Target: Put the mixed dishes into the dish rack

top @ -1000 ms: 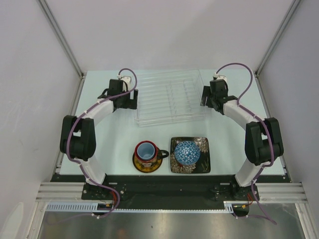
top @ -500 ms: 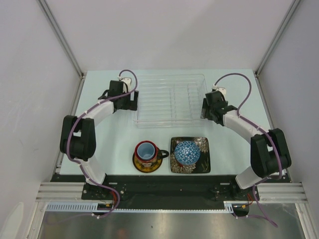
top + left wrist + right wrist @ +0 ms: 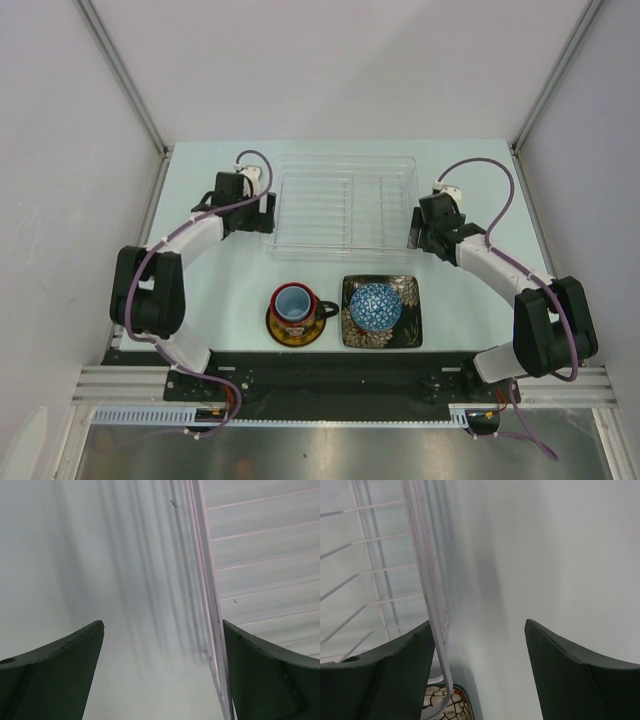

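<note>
At opposite side walls of the clear, pale-ribbed rectangular dish rack (image 3: pixel 345 205): one wall straddled each side.
Left gripper (image 3: pixel 162 625) and right gripper (image 3: pixel 477 621) stood spread wide, gripping nothing.

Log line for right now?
left gripper: open, astride dish rack left wall | right gripper: open, astride right wall | racked: nothing

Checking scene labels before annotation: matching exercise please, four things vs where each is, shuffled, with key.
1. small blue-patterned bowl
2. red mug
3. dish rack
4. right gripper

A. on the round saucer
B. open, astride the rack's right wall
C. on the square black plate
D. at the back, holding no dishes

Pairs: 1-C, 2-A, 3-D, 4-B
</note>
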Controlling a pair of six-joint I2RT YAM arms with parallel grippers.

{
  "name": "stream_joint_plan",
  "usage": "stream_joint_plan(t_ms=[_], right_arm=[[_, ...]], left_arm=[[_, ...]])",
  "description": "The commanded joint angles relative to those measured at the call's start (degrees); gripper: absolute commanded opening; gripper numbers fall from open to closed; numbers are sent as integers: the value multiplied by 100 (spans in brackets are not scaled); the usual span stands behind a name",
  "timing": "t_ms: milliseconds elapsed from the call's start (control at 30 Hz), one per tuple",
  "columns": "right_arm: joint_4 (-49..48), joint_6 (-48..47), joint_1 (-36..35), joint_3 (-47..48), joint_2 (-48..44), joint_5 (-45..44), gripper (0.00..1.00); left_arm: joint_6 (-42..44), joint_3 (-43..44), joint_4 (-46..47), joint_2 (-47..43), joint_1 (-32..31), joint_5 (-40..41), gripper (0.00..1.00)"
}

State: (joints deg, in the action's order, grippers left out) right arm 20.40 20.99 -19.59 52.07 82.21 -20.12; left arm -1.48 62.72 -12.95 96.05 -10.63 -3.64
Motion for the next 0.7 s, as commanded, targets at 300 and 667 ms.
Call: stream_joint_plan(t_ms=[300,667], right_arm=[[-405,1,369,119,128,324,76],[-397,1,333,338,278,421,77]], left_arm=[[-37,-752,-278,-1185,-281,-339,100],[33,-1165,-559,-1853,-308,-409,100]])
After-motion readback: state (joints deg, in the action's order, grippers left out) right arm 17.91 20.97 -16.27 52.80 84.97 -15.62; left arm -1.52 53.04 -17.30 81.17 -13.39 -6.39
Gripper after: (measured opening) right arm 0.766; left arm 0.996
